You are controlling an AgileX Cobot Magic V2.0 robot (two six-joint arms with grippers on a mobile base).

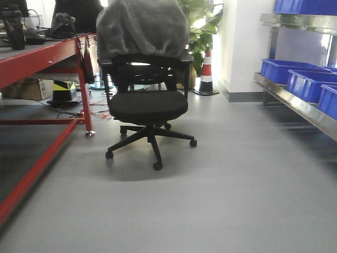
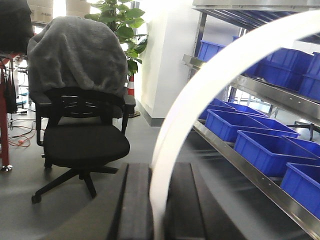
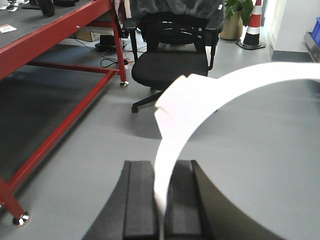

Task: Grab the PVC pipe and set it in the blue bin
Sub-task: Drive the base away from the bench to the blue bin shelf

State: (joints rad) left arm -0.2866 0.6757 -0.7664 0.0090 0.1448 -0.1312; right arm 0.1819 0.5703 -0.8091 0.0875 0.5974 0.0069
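In the left wrist view a white curved PVC pipe (image 2: 200, 95) rises from between the black fingers and arcs up to the right. My left gripper (image 2: 159, 169) is shut on its lower end. The right wrist view shows a white PVC pipe (image 3: 235, 85) with a stepped joint near its bend, arcing right, and my right gripper (image 3: 161, 166) is shut on its lower end. Blue bins (image 2: 267, 150) stand in a row on the metal shelf to the right, also seen as blue bins (image 1: 310, 84) in the front view. That view shows neither gripper nor pipe.
A black office chair (image 1: 147, 105) draped with grey cloth stands ahead on the grey floor. A red workbench (image 1: 39, 58) runs along the left. The metal shelf rail (image 1: 300, 105) lines the right side. A traffic cone (image 1: 206, 74) and a plant (image 1: 202, 26) stand at the back.
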